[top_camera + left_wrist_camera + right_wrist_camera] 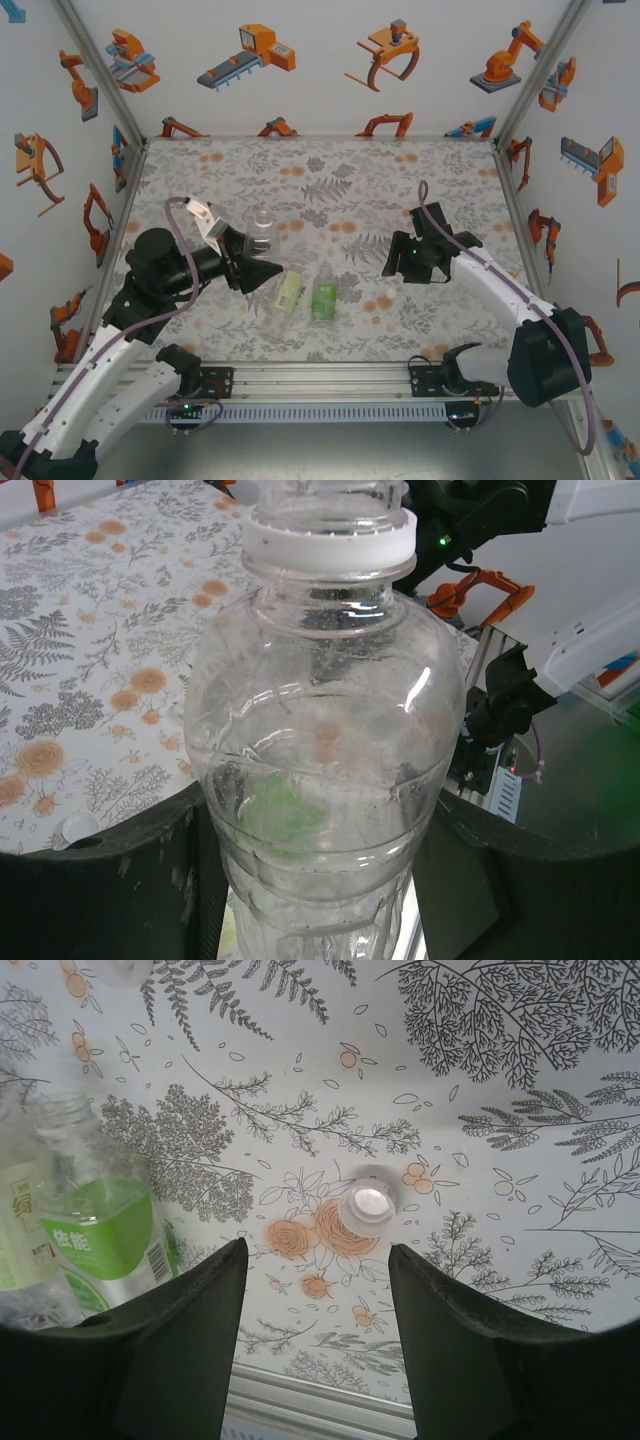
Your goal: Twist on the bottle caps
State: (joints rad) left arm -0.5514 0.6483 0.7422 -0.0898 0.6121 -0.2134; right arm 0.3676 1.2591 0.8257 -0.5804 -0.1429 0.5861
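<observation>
The flat desk (400, 190) is white, with grey fern leaves and orange flowers all over it. The walls (320, 100) are white with orange, blue and grey robot pictures. The see-through plastic bottle with no label (320, 760) has a white plastic ring (330, 545) on its neck. One clear plastic bottle (323, 299) has a bright green label. Another clear plastic bottle (287, 295) has a pale yellow-green label. The small round plastic cap (368, 1206) is white. The left tool (250, 265) and right tool (315, 1340) are black. The robot arms (90, 385) are white and black, with purple cables (168, 212).

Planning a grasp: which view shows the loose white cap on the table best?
Right wrist: the white cap lies large just ahead of the right hand. Top external shows it as a tiny speck.
</observation>
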